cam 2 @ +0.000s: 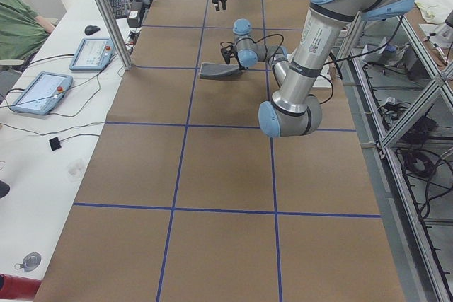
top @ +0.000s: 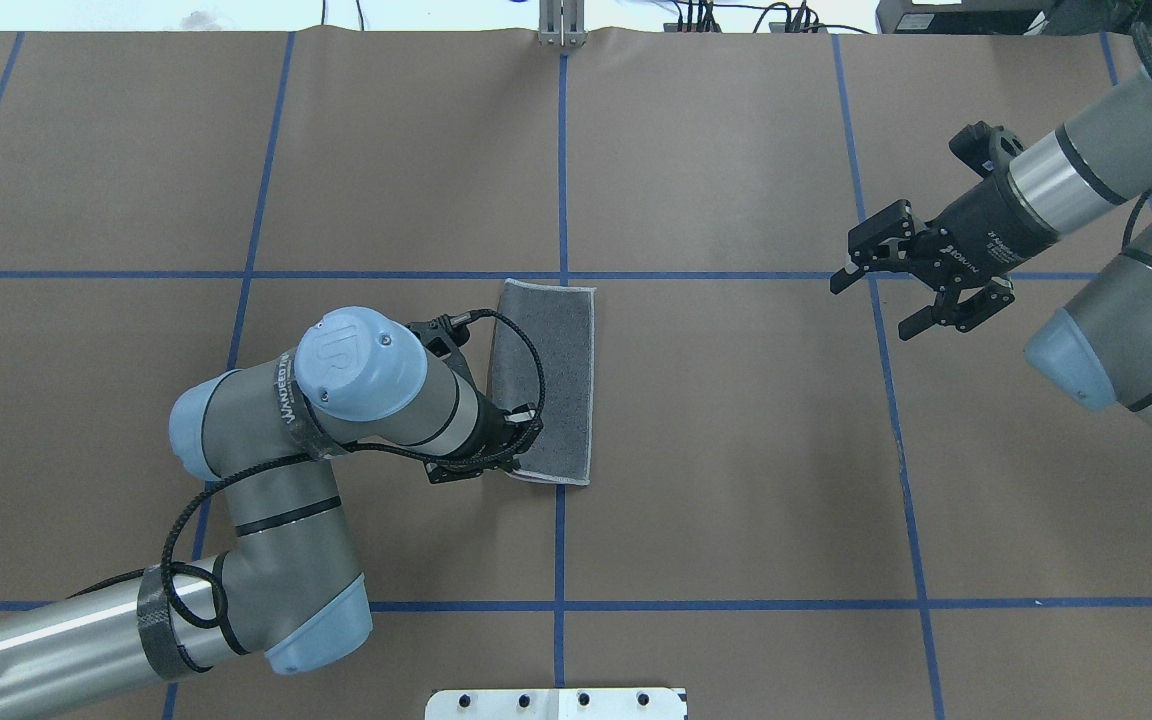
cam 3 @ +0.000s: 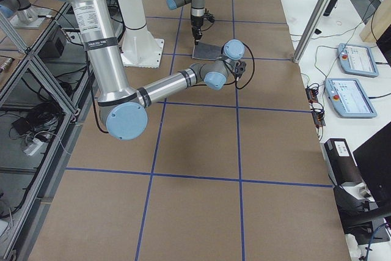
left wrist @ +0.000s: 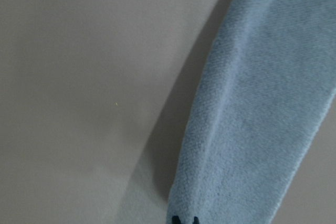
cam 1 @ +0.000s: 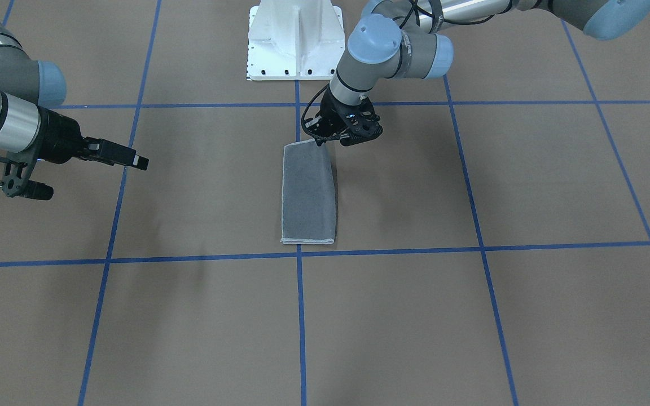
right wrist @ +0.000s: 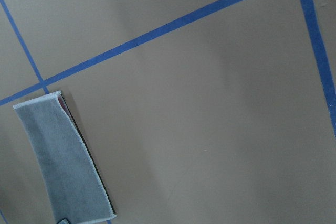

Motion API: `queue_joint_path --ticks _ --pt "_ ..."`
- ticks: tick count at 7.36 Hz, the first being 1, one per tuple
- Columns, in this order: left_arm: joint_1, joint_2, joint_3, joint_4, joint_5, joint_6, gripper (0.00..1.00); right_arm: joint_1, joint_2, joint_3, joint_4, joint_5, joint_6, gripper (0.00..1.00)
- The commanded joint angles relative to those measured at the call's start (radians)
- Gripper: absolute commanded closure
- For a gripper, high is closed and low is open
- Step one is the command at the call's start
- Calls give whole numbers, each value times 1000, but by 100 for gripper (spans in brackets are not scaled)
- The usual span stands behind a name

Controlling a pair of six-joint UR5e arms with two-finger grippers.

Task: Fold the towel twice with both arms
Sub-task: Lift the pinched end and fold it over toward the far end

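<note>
The towel [top: 548,380] lies on the middle of the tabletop [top: 736,450], its long side running away from the pedestal base [cam 1: 294,39] behind it. The left hand [cam 1: 328,140] is at the towel's near left corner; the right hand [top: 872,306] is well apart, to the right

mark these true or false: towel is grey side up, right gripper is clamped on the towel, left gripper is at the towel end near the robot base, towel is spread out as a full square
1. The towel lies grey side up. True.
2. The right gripper is clamped on the towel. False: its fingers are spread open and it hangs off to the side, well apart from the towel.
3. The left gripper is at the towel end nearest the white base. True.
4. The towel is spread out as a full square. False: it is folded into a narrow strip lying along the centre blue tape line.
</note>
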Motion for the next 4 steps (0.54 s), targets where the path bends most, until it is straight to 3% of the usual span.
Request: queue_joint_path --ticks 1,4 --pt "-21 -16 0 17 2 -1 100 0 1 0 0 0 0 0" --pt "-88 -96 110 6 2 -28 100 0 3 1 0 0 0 0"
